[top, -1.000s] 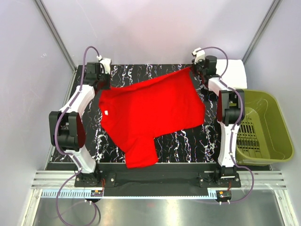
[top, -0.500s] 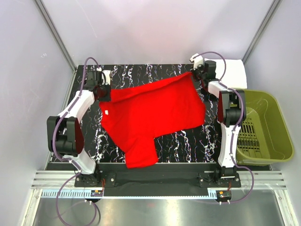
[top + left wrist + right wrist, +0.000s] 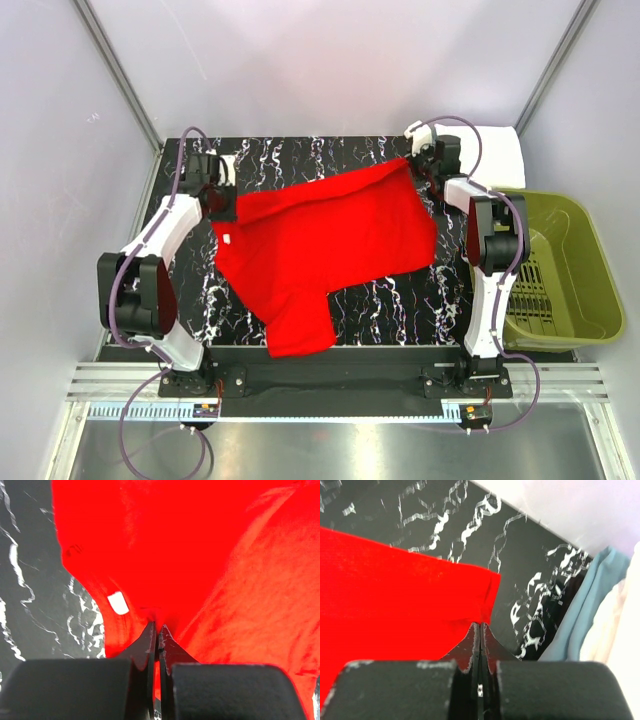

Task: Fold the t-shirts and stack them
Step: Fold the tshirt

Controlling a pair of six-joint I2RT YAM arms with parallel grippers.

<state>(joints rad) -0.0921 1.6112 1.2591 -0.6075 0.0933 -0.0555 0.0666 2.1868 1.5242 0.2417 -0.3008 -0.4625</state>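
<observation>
Spreading step: red t-shirt [image 3: 320, 235] held at far corners by L claw [image 3: 156, 628] + R claw [image 3: 480, 626], both clenched on cloth. Next: to be laid flat on counter [image 3: 400, 300], then folded.

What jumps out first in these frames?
The bright red t-shirt dominates, spread across the middle of the black marbled table. Both arms pinch its far edge: the left end effector is shut on it near the neck label, and the right end effector is shut on its far right corner. An olive-green basket sits to the right, with folded pale shirts beyond it.
</observation>
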